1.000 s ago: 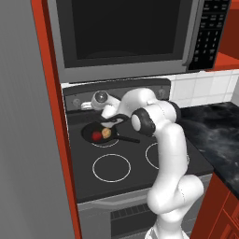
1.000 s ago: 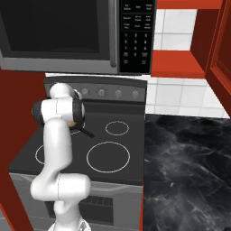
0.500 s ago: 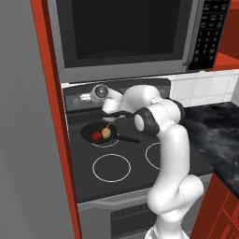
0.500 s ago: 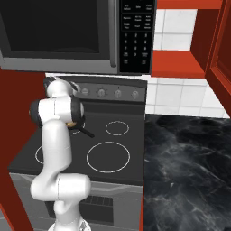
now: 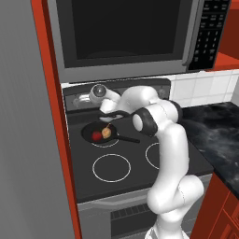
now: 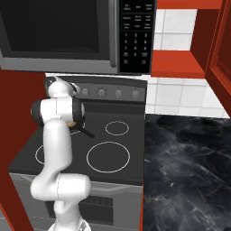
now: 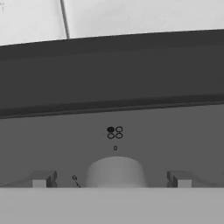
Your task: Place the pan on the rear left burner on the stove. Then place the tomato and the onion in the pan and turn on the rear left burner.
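arm (image 5: 170, 154): glossy white, thick rounded tube segments | joints: dark grey-black bands at the bends | base: bulbous white column | end effector (image 7: 112, 179): small grey fingertips

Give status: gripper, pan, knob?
Gripper open, straddling a knob on the stove's back panel. Pan on rear left burner, tomato and onion inside. Nothing in the way.

Pan (image 6: 80, 127) mostly hidden behind arm in right base view; knob (image 7: 116, 172) bottom cut off.

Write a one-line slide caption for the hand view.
Open gripper straddling a round grey knob on the stove back panel, beneath a four-ring burner marking.
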{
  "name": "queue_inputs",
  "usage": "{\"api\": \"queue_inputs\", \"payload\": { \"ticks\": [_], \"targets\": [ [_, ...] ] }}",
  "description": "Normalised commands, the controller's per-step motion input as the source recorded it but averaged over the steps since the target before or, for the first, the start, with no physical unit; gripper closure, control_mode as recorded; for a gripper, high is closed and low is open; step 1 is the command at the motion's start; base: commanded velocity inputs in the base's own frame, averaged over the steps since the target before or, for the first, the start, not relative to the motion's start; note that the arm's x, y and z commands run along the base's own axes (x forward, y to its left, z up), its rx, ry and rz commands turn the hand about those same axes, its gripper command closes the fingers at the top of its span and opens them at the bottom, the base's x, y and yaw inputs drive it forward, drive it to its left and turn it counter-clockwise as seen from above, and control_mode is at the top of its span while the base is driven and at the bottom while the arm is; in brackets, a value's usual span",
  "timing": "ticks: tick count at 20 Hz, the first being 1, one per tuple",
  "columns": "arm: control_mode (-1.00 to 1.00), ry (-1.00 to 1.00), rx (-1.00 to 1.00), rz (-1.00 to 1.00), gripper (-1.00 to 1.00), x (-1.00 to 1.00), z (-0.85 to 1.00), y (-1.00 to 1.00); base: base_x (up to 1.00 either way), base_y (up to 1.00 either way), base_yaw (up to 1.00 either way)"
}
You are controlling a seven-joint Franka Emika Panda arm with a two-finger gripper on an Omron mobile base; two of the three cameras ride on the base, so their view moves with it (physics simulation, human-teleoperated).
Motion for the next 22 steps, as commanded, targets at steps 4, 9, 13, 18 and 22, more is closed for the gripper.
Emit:
{"api": "queue_inputs", "payload": {
  "ticks": [4,9,13,18,22],
  "targets": [
    [-1.0,0.1,0.0,0.0,-1.0,0.01,-0.1,0.0,0.0,0.0,0.0],
    [-1.0,0.02,-0.02,0.0,1.0,0.09,0.0,0.0,0.0,0.0,0.0],
    [-1.0,0.0,-0.06,0.0,1.0,0.03,0.0,0.0,0.0,0.0,0.0],
    [-1.0,0.0,-0.05,0.0,1.0,0.0,0.0,0.03,0.0,0.0,0.0],
    [-1.0,0.0,-0.17,0.06,1.0,0.0,0.0,0.21,0.0,0.0,0.0]
  ]
}}
